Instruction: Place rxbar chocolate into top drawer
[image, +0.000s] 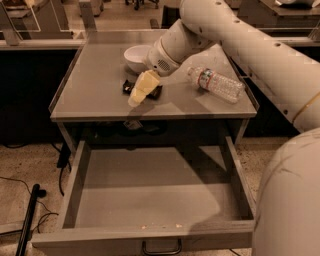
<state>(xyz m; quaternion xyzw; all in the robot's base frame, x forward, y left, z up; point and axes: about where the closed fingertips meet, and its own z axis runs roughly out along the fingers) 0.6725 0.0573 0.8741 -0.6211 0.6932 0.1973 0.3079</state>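
Note:
The rxbar chocolate (128, 87) is a small black bar lying flat on the grey tabletop (95, 95), in front of a white bowl. My gripper (136, 97) with its yellowish fingertips hangs right over the middle of the bar and hides it, so only the two ends show. The top drawer (150, 200) is pulled wide open below the tabletop. It has nothing in it, and its dark pull handle (161, 247) is at the bottom edge of the view.
A white bowl (136, 56) stands just behind the bar. A clear plastic water bottle (216, 84) lies on its side at the right of the tabletop. My arm (250, 45) reaches in from the upper right. Cables (30, 210) lie on the floor at the left.

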